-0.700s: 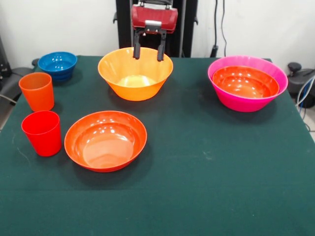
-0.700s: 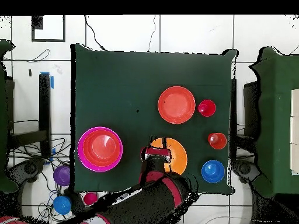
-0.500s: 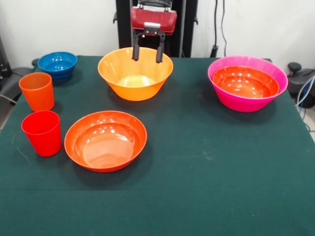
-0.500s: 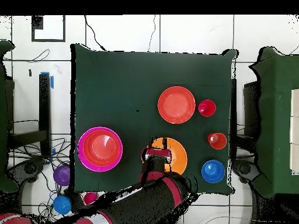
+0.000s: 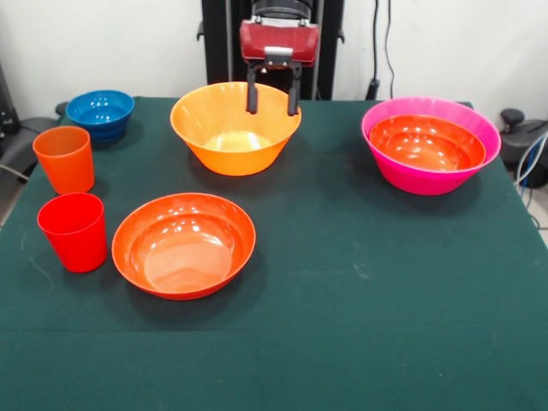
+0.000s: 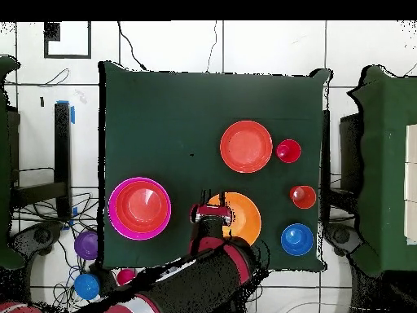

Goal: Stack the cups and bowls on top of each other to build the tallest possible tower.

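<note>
Nearest the camera across the table lies the shallow red-orange bowl (image 5: pixel 183 244), empty and upright, with the red cup (image 5: pixel 74 231) just beside it and the orange cup (image 5: pixel 64 158) a little farther back; both cups stand apart from everything else. Beyond them, on one side, the tower (image 5: pixel 431 144) so far is the large pink bowl with a second red-orange bowl nested inside; on the other side the blue bowl (image 5: pixel 100 112) sits near the table's far corner. Between these is the yellow-orange bowl (image 5: pixel 235 127), and my gripper (image 5: pixel 273 110) hangs over its tower-side rim, fingers spread, one inside the wall and one seeming to sit outside it, not yet pinching. My judgement is that this rim is the grasp in hand; to do it well I should come down until the fingers straddle the wall squarely, close firmly on the glossy plastic, then lift straight up before any sideways travel, since a deep bowl held by one edge will tilt and may slip; I would carry it clear of the tower's rim before lowering.
</note>
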{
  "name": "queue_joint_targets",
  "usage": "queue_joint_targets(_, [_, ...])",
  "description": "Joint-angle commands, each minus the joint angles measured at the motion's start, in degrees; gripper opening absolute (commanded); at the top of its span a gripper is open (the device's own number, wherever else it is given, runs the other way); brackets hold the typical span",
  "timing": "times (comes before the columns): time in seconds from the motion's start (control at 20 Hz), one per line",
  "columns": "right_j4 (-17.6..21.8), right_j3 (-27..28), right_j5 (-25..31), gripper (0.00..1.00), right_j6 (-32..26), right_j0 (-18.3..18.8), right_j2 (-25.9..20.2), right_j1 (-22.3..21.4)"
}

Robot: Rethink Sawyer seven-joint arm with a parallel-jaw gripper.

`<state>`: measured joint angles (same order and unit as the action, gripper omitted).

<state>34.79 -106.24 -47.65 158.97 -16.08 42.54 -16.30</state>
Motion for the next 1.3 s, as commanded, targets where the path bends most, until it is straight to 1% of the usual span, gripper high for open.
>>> queue_joint_targets(0.05, [0.9, 1.8, 3.2, 1.0, 1.8, -0.6, -11.5, -0.1])
queue_joint_targets(0.35, [0.7, 1.5, 4.4, 1.0, 1.8, -0.6, -12.4, -1.0])
queue_joint_targets(0.55, [-2.3, 1.1, 2.1, 1.0, -0.2, -0.9, -11.6, 0.1])
queue_joint_targets(0.65, [-4.0, 1.9, 0.9, 1.0, -1.3, -0.4, -11.5, 1.6])
queue_joint_targets(0.7, [-6.3, 2.2, -0.3, 1.0, -2.4, -0.5, -11.0, 3.0])
queue_joint_targets(0.8, [-9.4, 3.2, -2.6, 1.0, -4.3, 0.0, -10.6, 5.5])
queue_joint_targets(0.95, [-10.6, 4.5, -4.4, 1.0, -5.5, 0.8, -10.3, 7.5])
queue_joint_targets(1.1, [-11.6, 4.7, -3.9, 1.0, -4.8, 1.1, -9.8, 8.3])
queue_joint_targets(1.15, [-11.7, 4.7, -3.0, 1.0, -3.8, 1.4, -10.0, 8.3])
queue_joint_targets(1.2, [-10.3, 4.2, -0.1, 1.0, -0.6, 2.6, -11.2, 7.3])
queue_joint_targets(1.25, [-9.1, 4.1, 1.5, 1.0, 1.1, 3.5, -12.0, 6.7])
queue_joint_targets(1.3, [-7.0, 3.8, 4.2, 1.0, 3.4, 4.7, -13.4, 5.4])
